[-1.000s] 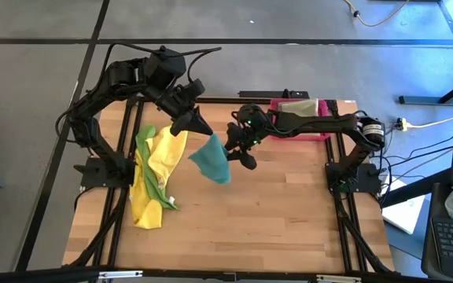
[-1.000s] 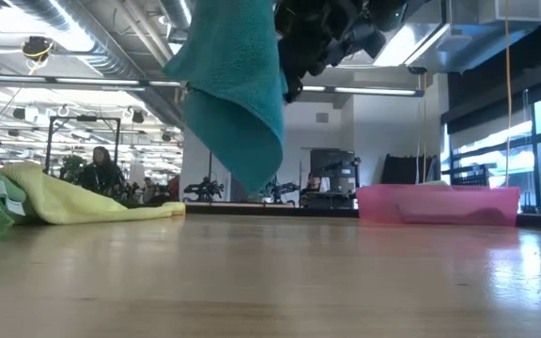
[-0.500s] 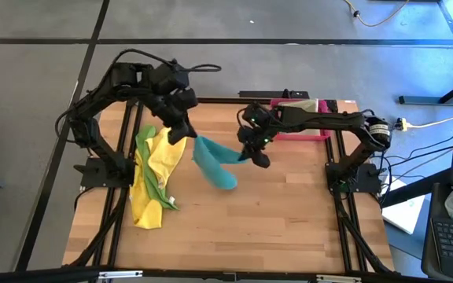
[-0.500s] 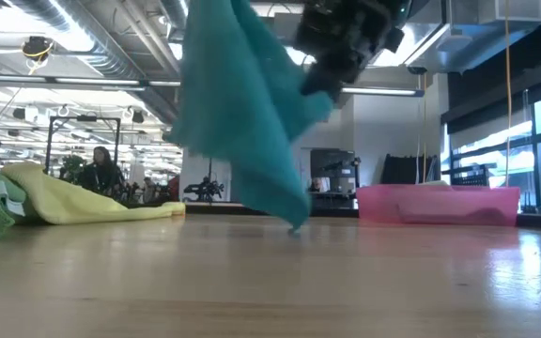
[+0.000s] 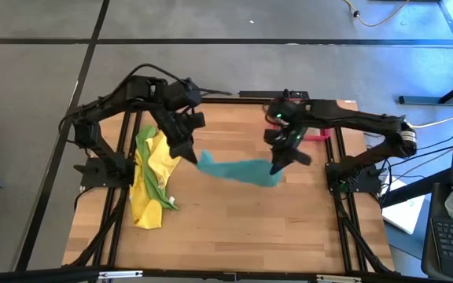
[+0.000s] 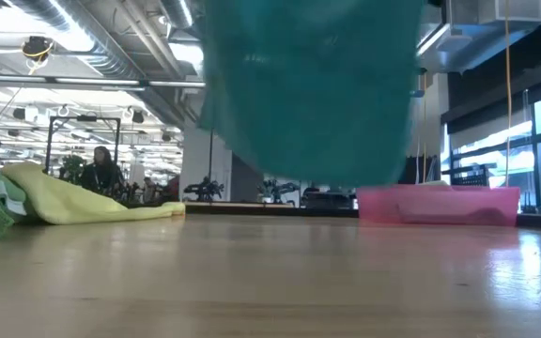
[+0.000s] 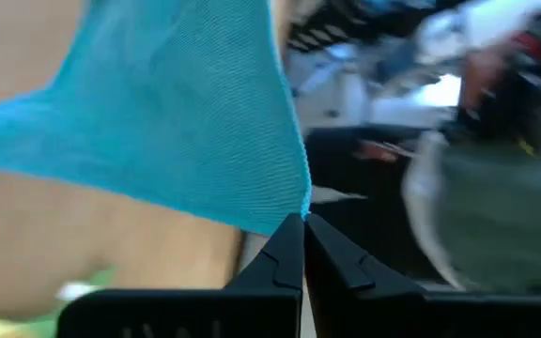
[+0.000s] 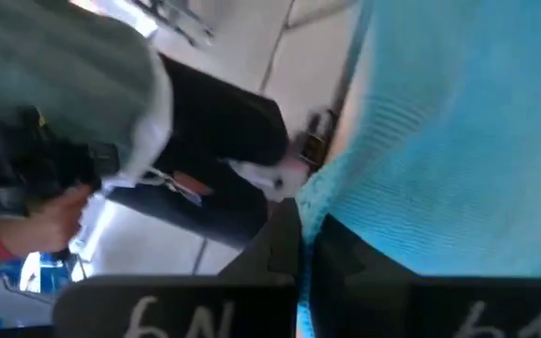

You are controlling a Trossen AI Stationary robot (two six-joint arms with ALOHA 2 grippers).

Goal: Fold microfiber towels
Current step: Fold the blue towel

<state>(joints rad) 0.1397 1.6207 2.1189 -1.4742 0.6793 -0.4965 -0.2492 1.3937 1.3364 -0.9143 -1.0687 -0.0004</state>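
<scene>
The soft thin teal microfiber towel [image 5: 238,170] hung stretched in the air between the two sets of jaws, one corner pinched tight in the left gripper [image 5: 188,156] and the opposite corner pinched tight in the right gripper [image 5: 277,167], its lower edge clear of the wooden table [image 5: 234,228]. Beyond the left gripper, away from the right one, the crumpled yellow and bright green cloths [image 5: 152,174] lay heaped, while the rigid pink-red rectangular tray [image 6: 440,204] sat behind the right gripper
</scene>
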